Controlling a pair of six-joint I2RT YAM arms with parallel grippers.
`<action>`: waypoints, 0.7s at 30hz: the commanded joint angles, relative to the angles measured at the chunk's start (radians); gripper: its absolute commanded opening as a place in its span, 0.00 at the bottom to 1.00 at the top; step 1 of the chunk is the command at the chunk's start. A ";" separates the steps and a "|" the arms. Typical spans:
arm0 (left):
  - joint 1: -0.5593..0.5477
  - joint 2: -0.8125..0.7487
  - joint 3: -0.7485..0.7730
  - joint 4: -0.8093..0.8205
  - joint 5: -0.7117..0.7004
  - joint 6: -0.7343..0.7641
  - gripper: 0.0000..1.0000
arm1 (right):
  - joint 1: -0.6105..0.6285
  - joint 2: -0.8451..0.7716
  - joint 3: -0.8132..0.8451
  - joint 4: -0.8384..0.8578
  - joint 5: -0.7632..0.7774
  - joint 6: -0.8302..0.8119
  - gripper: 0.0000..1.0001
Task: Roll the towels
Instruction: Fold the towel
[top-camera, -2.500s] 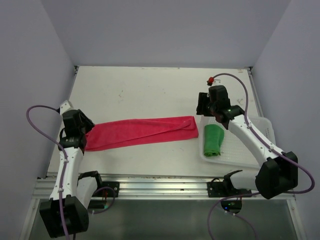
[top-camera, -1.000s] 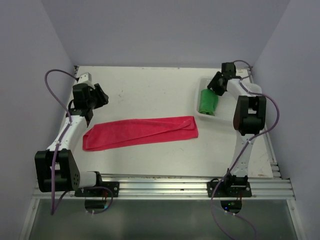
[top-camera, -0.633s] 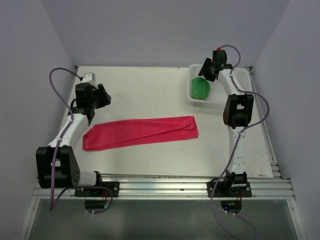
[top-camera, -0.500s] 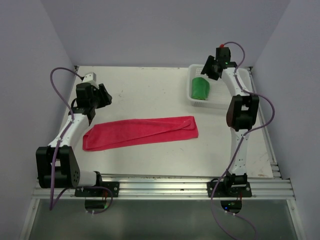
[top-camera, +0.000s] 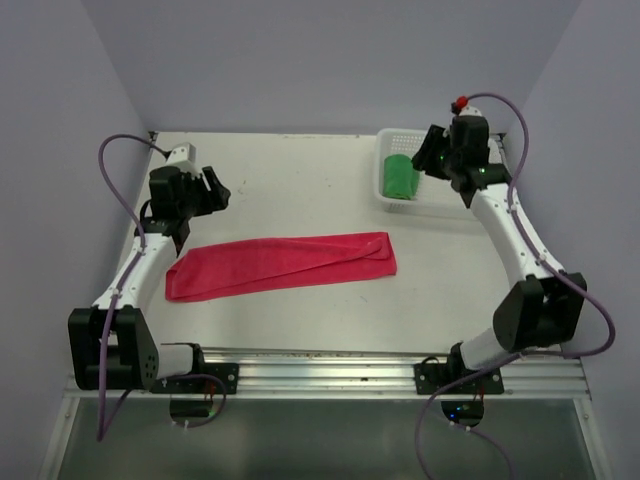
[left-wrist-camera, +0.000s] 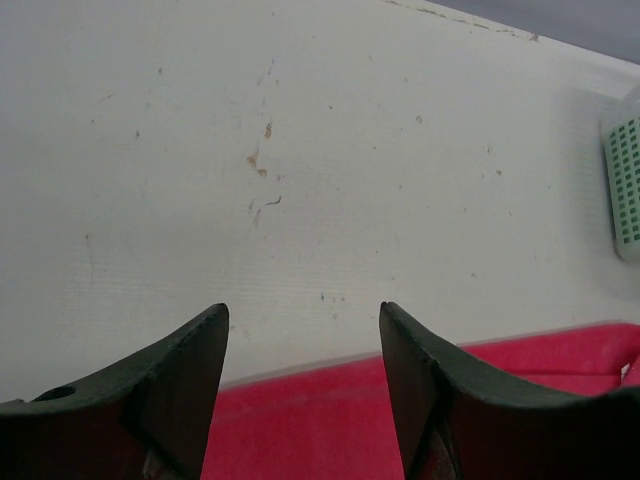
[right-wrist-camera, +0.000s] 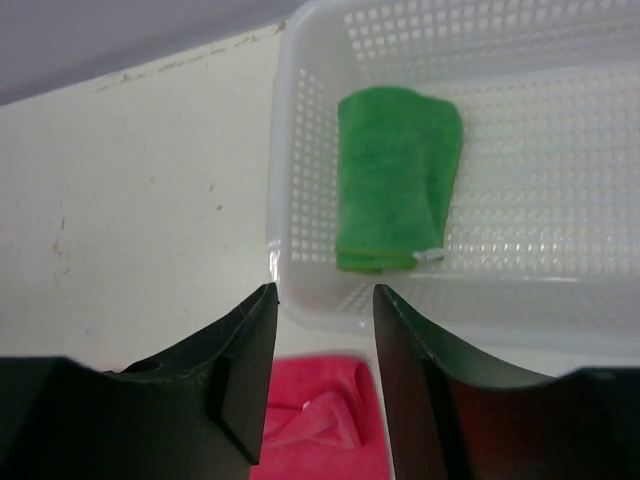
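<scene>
**Left hand** (left-wrist-camera: 300, 318): jaws wide apart, empty, over bare worktop (top-camera: 300, 170). In the top view the pink-red towel (top-camera: 280, 264) lies flat and unrolled at the hand's 5 o'clock.

**Right hand** (right-wrist-camera: 322, 298): jaws apart, empty, at the mesh basket (right-wrist-camera: 520, 320). The green towel (top-camera: 401, 177) lies bundled inside the basket, at the hand's 8 o'clock in the top view.

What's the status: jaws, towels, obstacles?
Both jaws open, empty. Green towel in basket; red towel flat, unrolled. Nothing blocking it.
</scene>
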 joint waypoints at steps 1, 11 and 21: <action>-0.008 -0.051 -0.036 0.025 0.045 0.016 0.66 | 0.090 -0.142 -0.267 0.090 0.006 0.049 0.45; -0.006 -0.124 -0.104 -0.018 0.097 0.007 0.67 | 0.314 -0.336 -0.774 0.239 0.069 0.197 0.34; -0.034 -0.147 -0.139 -0.055 0.088 0.027 0.67 | 0.325 -0.220 -0.891 0.486 0.133 0.198 0.29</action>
